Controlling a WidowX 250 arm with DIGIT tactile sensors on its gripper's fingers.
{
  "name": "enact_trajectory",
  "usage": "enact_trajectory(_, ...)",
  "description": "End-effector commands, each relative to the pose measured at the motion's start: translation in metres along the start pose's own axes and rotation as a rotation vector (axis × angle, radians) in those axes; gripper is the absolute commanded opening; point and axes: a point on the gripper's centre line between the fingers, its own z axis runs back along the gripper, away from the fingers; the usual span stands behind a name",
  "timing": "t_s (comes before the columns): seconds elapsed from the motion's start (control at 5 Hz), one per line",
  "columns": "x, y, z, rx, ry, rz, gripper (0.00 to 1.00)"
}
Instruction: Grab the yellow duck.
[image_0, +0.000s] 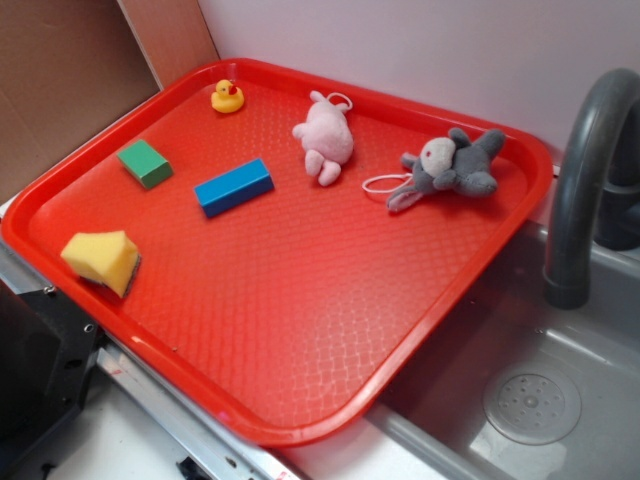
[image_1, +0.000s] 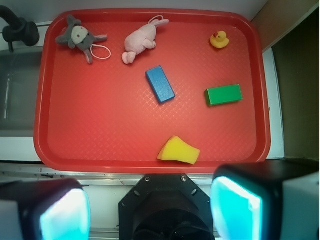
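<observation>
Yellow duck (image_0: 227, 97) sits in a corner of the red tray (image_0: 300, 300), untouched; fingers (image_1: 236, 207) spread wide, empty, well apart from it.

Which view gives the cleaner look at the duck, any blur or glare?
Exterior: duck sharp, soft even light, faint shadows. Wrist: duck sharp and unblocked; end effector pads close to the lens, blurred, glowing cyan at the bottom edge.
</observation>
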Motion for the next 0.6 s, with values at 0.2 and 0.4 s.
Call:
enact_trajectory(0.2,0.020,-0.001,0.001,-0.029,-0.072,0.087,1.00)
enact_trajectory(0.4,0.053,0.006,-0.013,0.010,-0.124,0.225,1.00)
